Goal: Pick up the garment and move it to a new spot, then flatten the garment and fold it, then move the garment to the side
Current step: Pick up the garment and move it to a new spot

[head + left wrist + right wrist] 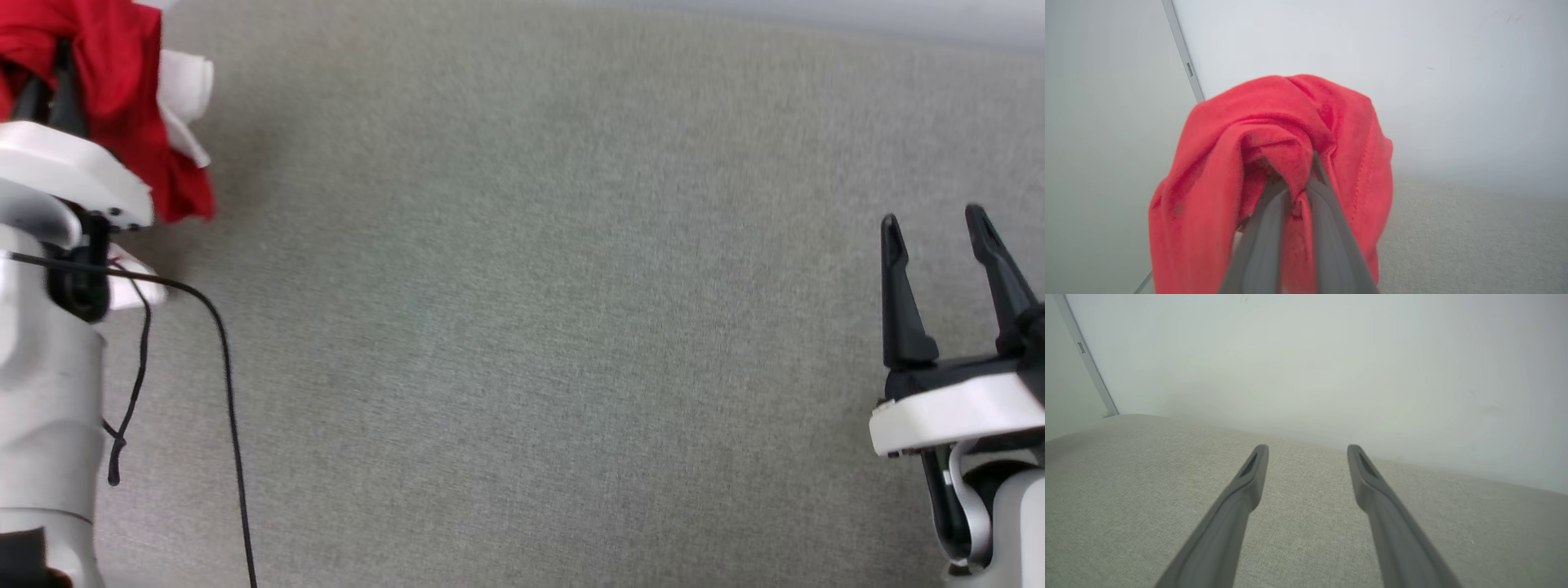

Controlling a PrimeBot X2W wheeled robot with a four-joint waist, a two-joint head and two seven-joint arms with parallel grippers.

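Grey woven surface (522, 343) ran across the head view. A pale wall (1306, 355) stood behind it in both wrist views, w/ a thin grey strip (1182, 53) running up the wall at upper left.

Shirt (122, 82) sat at the far upper left of the head view, partly cut off by the frame edge. It was bunched up, red, w/ a white sleeve (186, 82) sticking out on its right side. A soft shadow lay on the surface just right of it. Couldn't tell if the lowest fabric touched the surface.

Left gripper (1294, 175): fingers pressed together, pinching a fold of the red shirt (1208, 163). In the left wrist view the fabric was draped over and around both fingers and hung down either side, so the tips were mostly buried in cloth. In the head view only the dark finger bases showed against the red. Below them were the white wrist housing and the pale forearm (41, 408) along the left edge. A thin black cable (229, 392) looped from the wrist down to the bottom edge.

Right gripper (933, 216) was at lower right of the head view, fingers spread and pointing up-frame, w/ nothing between them. It was well apart from the shirt, approx a full frame width away. The right wrist view had the same gripper (1308, 449), w/ a clear gap between the tips. Bare grey surface lay under and ahead of them, and the wall was beyond.
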